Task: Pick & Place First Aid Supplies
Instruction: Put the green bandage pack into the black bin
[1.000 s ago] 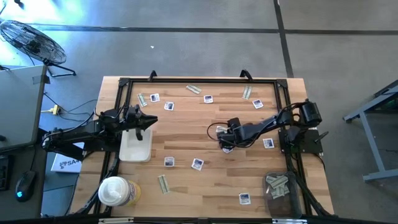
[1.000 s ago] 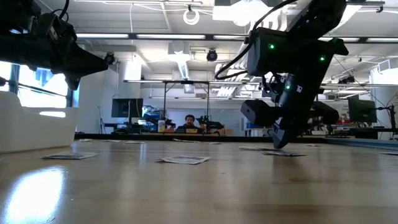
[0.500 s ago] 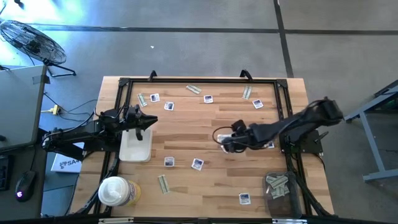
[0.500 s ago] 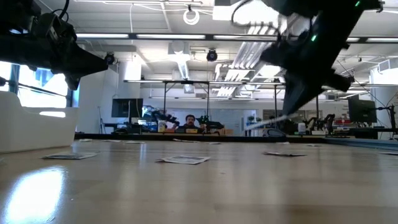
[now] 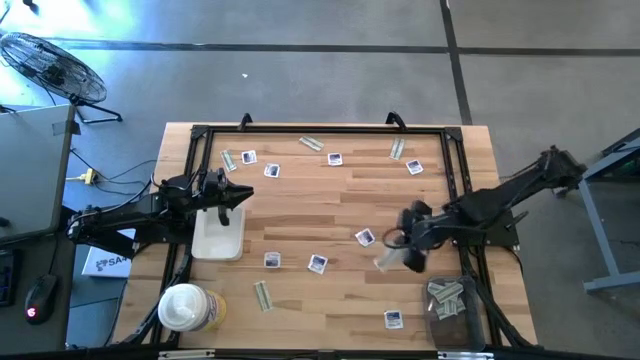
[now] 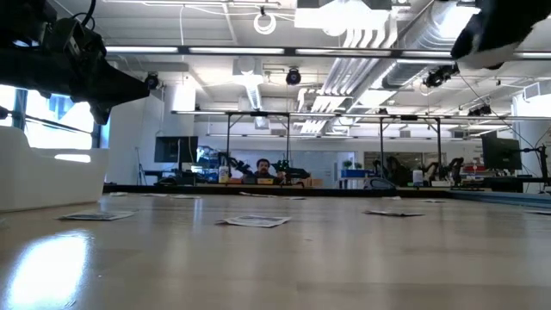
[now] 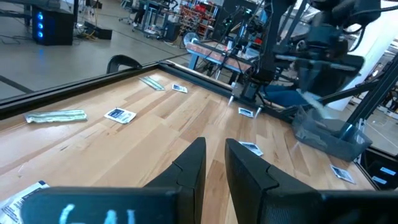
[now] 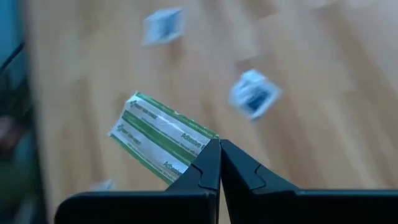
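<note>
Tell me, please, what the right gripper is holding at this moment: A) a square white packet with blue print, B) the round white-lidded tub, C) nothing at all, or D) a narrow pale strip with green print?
D: in the right wrist view the right gripper has its fingertips pinched shut on a corner of the narrow pale strip with green print, lifted above the table.

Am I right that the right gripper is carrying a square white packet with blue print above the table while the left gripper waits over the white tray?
Not quite: the right gripper is shut on a narrow green-and-white strip, not a square packet, as the right wrist view shows. The rest holds: it is above the table, and the left gripper waits over the white tray.
</note>
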Motion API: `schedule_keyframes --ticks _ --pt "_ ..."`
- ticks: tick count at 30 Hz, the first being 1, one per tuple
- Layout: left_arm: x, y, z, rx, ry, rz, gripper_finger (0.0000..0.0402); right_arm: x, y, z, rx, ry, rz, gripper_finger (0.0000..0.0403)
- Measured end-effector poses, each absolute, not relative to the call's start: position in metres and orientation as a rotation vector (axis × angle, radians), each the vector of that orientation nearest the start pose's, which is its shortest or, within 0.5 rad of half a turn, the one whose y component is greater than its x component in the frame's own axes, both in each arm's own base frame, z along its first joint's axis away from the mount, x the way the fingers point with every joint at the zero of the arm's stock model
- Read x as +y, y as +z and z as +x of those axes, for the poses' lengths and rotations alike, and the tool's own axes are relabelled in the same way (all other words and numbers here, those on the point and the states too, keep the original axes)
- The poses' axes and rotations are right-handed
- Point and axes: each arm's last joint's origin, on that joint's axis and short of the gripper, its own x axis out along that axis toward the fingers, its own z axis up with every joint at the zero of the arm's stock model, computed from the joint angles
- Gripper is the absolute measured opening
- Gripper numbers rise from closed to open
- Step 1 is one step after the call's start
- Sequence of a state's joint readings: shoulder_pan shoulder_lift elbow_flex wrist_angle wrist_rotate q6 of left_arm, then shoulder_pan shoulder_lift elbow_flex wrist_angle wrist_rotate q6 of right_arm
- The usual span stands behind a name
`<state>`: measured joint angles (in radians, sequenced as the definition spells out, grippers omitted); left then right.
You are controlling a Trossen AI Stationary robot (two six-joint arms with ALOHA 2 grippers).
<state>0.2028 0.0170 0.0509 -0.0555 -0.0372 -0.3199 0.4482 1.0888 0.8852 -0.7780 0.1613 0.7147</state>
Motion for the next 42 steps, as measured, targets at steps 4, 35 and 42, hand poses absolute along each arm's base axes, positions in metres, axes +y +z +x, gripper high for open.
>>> schedule_keyframes --ticks 4,35,42 --pt "0.02 0.174 0.093 -0.017 0.241 -0.32 0.006 0.099 0.27 0.173 1.047 0.19 0.276 0.0" --pt "0.02 0.174 0.093 -0.016 0.241 -0.32 0.006 0.193 0.207 0.126 1.604 0.23 0.174 0.0065" --pt "0.02 0.174 0.093 -0.017 0.241 -0.32 0.006 0.184 0.233 0.144 1.596 0.242 0.361 0.0092"
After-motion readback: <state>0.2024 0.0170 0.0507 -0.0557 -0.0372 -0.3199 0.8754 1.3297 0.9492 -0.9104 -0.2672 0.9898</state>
